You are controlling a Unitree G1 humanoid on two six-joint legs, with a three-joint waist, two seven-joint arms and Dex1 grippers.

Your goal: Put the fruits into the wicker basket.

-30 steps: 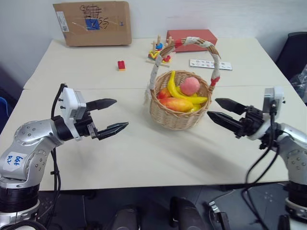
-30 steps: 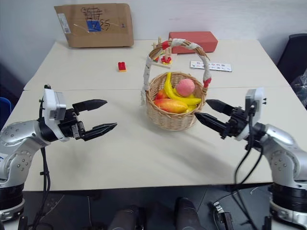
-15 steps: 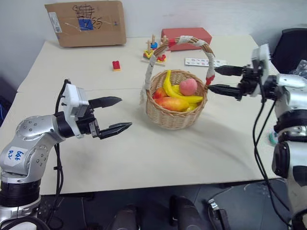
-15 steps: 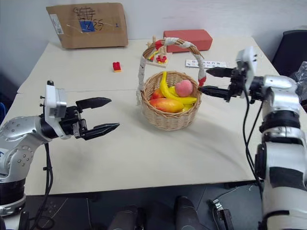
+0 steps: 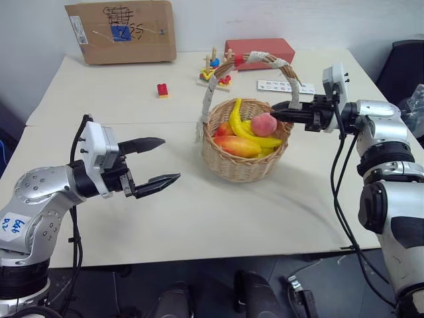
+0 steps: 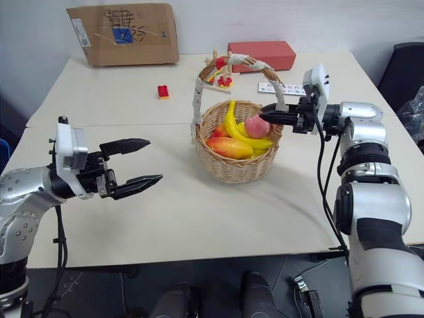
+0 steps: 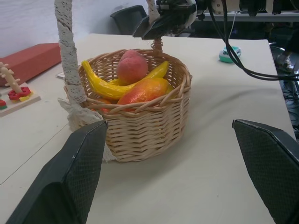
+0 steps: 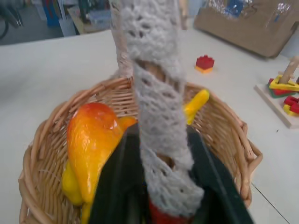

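Nearest the viewer, the left hand [image 5: 156, 162] hovers above the pale table [image 5: 199, 218] with its two black fingers spread wide, holding nothing. Further back sits the wicker basket [image 5: 244, 165], already holding the fruits: a banana [image 5: 240, 122], a peach [image 5: 263, 123] and a mango [image 5: 233, 145]. At the basket's right side, the right hand [image 5: 281, 114] is clenched on the cloth-wrapped handle [image 5: 293, 93] low down, near the rim. Gripped on one side like this, the basket could tip when lifted and spill the fruits, or the cloth could slide between the fingers. A second ago the right hand was open, beside the basket; it has since swung inward and closed on the handle.
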